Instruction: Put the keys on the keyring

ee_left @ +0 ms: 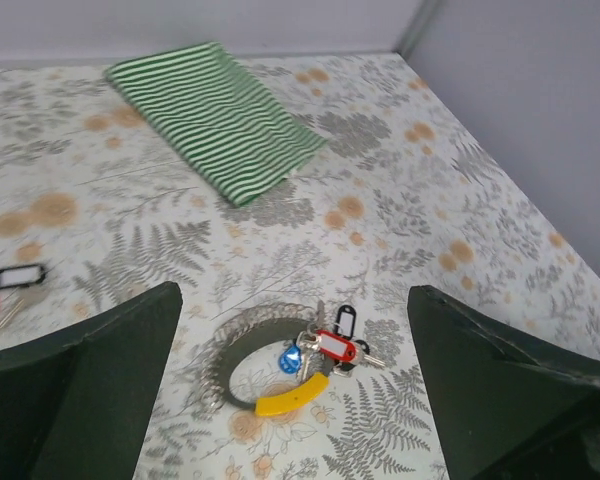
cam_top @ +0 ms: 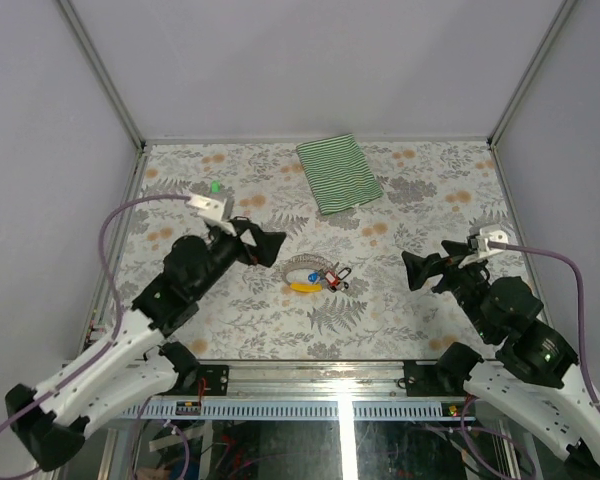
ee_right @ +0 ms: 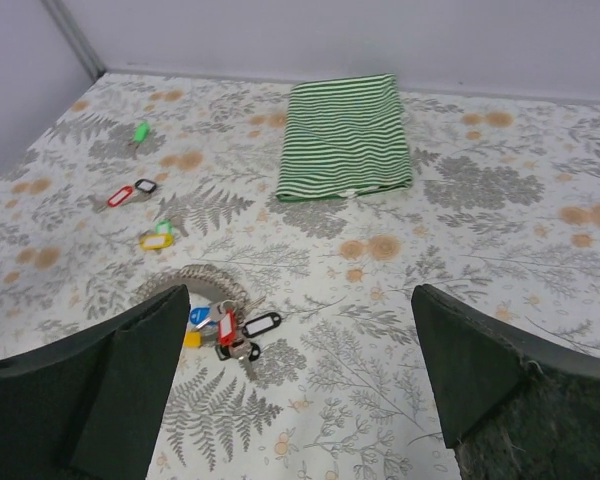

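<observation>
Both spread wide: left end effector (cam_top: 265, 248), right end effector (cam_top: 413, 272) | fern-print table (cam_top: 410, 330) | grey walls (cam_top: 310, 60)

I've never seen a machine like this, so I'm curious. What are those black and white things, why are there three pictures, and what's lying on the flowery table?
Those are two robot arms, bolted at the near edge of the table. Each ends in a two-finger pincher: the left gripper and the right gripper. One picture comes from a camera high above. The other two come from small cameras on the wrists, so the dark shapes at their bottom corners are the robot's own fingers. In the middle of the table lies a bunch of keys with coloured tags, by a grey wire keyring. A few loose keys lie farther off, and a folded green-striped cloth is at the back. Both grippers are open and hold nothing.
</observation>
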`<state>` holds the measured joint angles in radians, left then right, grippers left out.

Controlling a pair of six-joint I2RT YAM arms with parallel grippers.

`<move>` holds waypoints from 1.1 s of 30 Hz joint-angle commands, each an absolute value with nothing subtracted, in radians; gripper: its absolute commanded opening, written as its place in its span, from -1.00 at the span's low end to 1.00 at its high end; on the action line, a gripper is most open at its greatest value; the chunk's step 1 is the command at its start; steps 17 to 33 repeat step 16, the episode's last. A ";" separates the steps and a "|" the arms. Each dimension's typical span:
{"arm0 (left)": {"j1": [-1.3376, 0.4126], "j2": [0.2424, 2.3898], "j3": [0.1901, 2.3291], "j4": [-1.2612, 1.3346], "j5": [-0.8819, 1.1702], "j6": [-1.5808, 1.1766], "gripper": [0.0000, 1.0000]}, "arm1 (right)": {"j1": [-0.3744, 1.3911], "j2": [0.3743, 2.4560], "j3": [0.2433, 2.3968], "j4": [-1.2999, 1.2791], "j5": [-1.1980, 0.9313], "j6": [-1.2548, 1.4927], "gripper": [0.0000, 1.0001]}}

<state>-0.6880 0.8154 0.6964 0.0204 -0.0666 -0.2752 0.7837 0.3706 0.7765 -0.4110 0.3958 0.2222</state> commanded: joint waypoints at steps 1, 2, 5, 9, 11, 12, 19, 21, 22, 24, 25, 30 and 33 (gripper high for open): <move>-0.684 0.644 0.609 -0.043 -0.306 -0.355 0.99 | 0.786 0.331 0.742 -0.342 0.526 0.197 0.98; -0.684 0.618 0.597 -0.067 -0.337 -0.369 0.99 | 0.786 0.324 0.733 -0.342 0.533 0.199 0.98; -0.684 0.553 0.568 -0.133 -0.400 -0.403 0.99 | 0.786 0.312 0.712 -0.336 0.537 0.206 0.99; -0.684 0.507 0.541 -0.164 -0.424 -0.419 1.00 | 0.785 0.321 0.698 -0.332 0.535 0.210 0.99; -0.684 0.500 0.532 -0.163 -0.433 -0.419 0.99 | 0.785 0.327 0.697 -0.332 0.538 0.209 0.98; -0.683 0.500 0.530 -0.163 -0.435 -0.417 0.99 | 0.786 0.329 0.697 -0.330 0.538 0.208 0.99; -0.685 0.511 0.533 -0.168 -0.438 -0.415 1.00 | 0.787 0.338 0.699 -0.329 0.534 0.203 0.98; -0.685 0.511 0.533 -0.168 -0.438 -0.415 1.00 | 0.787 0.338 0.699 -0.329 0.534 0.203 0.98; -0.685 0.511 0.533 -0.168 -0.438 -0.415 1.00 | 0.787 0.338 0.699 -0.329 0.534 0.203 0.98; -0.685 0.511 0.533 -0.168 -0.438 -0.415 1.00 | 0.787 0.338 0.699 -0.329 0.534 0.203 0.98; -0.685 0.511 0.533 -0.168 -0.438 -0.415 1.00 | 0.787 0.338 0.699 -0.329 0.534 0.203 0.98; -0.685 0.511 0.533 -0.168 -0.438 -0.415 1.00 | 0.787 0.338 0.699 -0.329 0.534 0.203 0.98; -0.685 0.511 0.533 -0.168 -0.438 -0.415 1.00 | 0.787 0.338 0.699 -0.329 0.534 0.203 0.98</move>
